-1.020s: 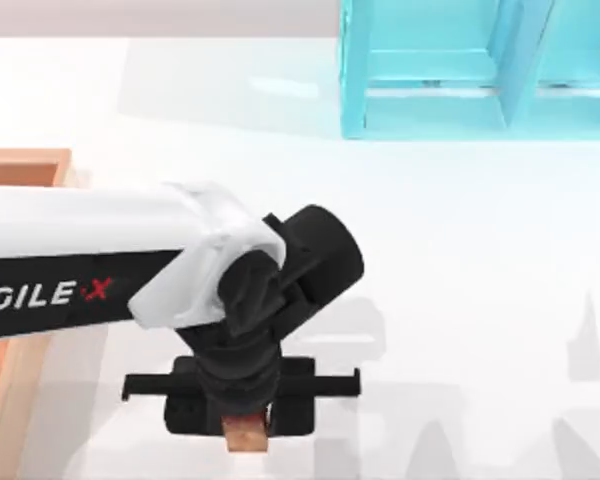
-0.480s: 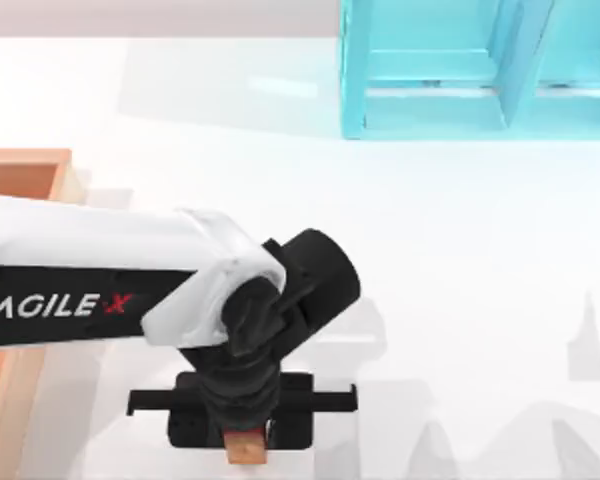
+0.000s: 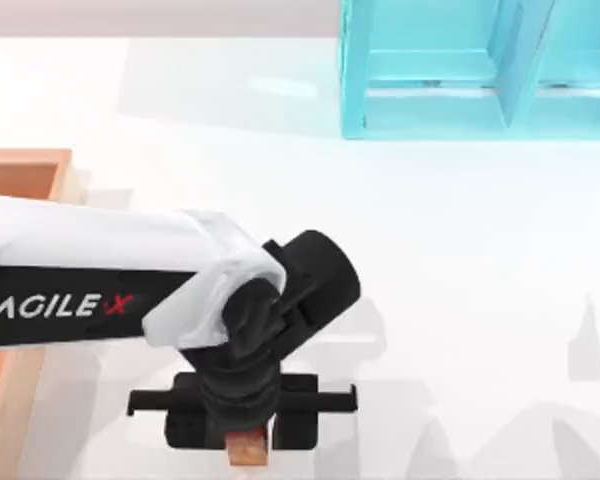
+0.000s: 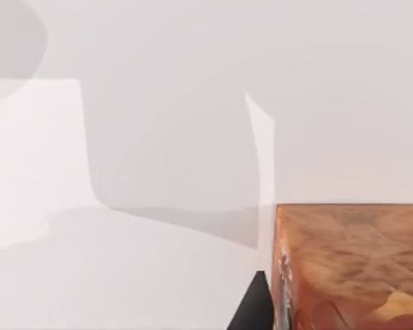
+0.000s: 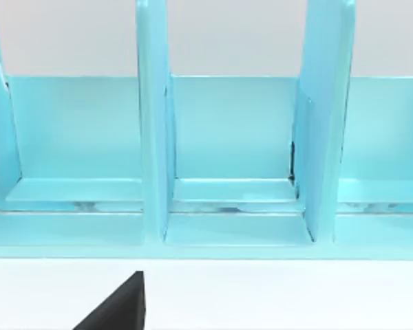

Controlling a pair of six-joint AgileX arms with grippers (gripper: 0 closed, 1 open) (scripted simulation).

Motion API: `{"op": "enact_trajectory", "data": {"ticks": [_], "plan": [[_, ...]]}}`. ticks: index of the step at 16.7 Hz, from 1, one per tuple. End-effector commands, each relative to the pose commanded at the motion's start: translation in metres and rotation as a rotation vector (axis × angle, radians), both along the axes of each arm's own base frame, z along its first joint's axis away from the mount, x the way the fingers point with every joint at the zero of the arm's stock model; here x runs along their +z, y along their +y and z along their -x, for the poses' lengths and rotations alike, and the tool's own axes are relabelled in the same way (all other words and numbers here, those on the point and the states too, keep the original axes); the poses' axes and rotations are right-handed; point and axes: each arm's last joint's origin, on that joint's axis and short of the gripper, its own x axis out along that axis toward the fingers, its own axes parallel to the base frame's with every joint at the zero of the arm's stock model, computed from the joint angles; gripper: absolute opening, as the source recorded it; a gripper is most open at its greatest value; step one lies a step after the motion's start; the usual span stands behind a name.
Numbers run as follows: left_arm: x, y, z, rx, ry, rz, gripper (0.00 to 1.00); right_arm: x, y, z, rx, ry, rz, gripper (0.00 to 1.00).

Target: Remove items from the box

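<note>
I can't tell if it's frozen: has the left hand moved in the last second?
Yes, slightly: the left hand, holding the small block, drifted toward the top view's bottom edge, away from the turquoise shelf.

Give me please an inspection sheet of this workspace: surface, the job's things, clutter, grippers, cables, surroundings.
Surface: white table, with shadows on it.
Job's things: small red-and-tan carton-shaped block between the left gripper's fingers, outside the shallow light-brown wooden box at the table's left edge.
Clutter: nothing seen.
Grippers: left gripper near the front edge, shut on the block; right gripper faces the shelf unit, a dark part in its wrist view.
Cables: nothing seen.
Surroundings: turquoise blue shelf unit at the back right.
</note>
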Motion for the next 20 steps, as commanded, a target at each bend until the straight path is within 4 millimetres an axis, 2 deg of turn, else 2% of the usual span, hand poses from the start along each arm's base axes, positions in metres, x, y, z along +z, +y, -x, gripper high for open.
{"op": "enact_trajectory", "data": {"ticks": [4, 5, 14, 17, 20], "plan": [[0.0, 0.0, 0.0, 0.0, 0.0, 0.0, 0.98, 0.0, 0.0, 0.0, 0.0, 0.0, 0.0, 1.0], [0.0, 0.0, 0.0, 0.0, 0.0, 0.0, 1.0, 0.0, 0.0, 0.0, 0.0, 0.0, 0.0, 1.0], [0.001, 0.0, 0.0, 0.0, -0.001, 0.001, 1.0, 0.0, 0.0, 0.0, 0.0, 0.0, 0.0, 1.0], [0.015, -0.002, -0.001, 0.0, -0.001, 0.002, 1.0, 0.0, 0.0, 0.0, 0.0, 0.0, 0.0, 1.0], [0.04, -0.004, -0.002, 0.0, 0.003, -0.003, 1.0, 0.0, 0.0, 0.0, 0.0, 0.0, 0.0, 1.0]]}}
